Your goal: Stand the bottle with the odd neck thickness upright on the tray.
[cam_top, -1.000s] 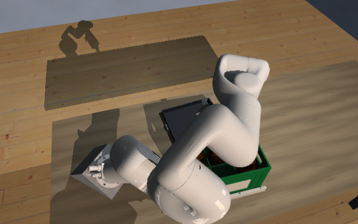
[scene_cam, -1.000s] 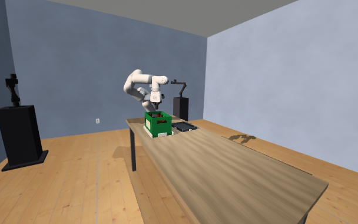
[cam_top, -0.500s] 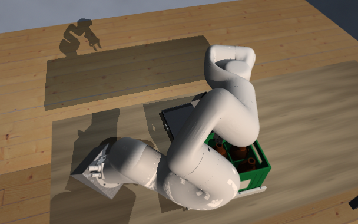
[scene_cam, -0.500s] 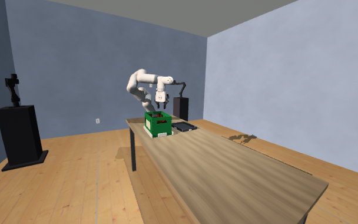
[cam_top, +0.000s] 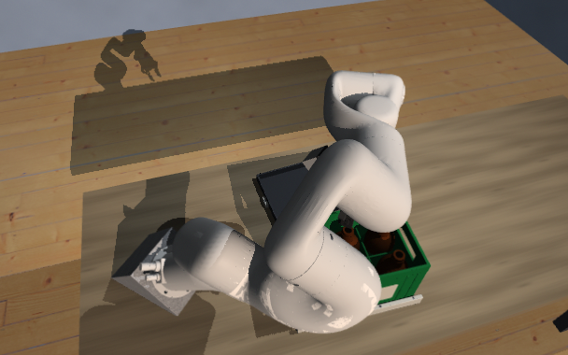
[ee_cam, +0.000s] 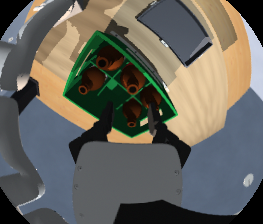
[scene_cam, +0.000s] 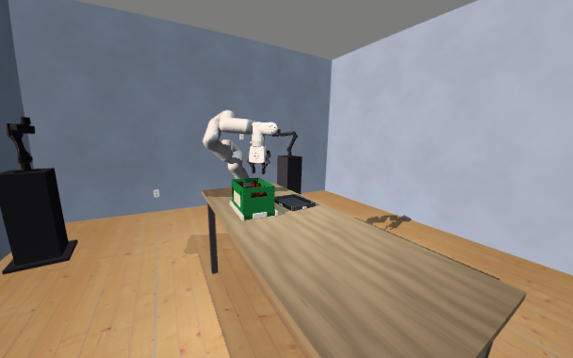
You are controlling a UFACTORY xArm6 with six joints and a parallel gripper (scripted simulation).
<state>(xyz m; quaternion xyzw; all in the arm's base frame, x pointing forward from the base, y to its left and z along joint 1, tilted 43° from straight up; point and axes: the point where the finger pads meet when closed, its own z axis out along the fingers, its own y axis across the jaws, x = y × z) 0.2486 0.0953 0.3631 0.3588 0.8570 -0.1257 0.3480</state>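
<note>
Brown bottles (ee_cam: 131, 80) stand upright in the green crate (scene_cam: 253, 197), five as far as the wrist view shows; the dark tray (scene_cam: 295, 202) lies flat just beside it.

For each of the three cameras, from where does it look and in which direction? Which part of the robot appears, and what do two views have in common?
Top: high above, looking down at the table; the arm covers most of the crate and tray.
Exterior: from the table's far end, facing the whole arm above the crate.
Wrist: on the arm, looking down past the open, empty gripper onto the bottles.
Shared: all three show the crate and tray.
</note>
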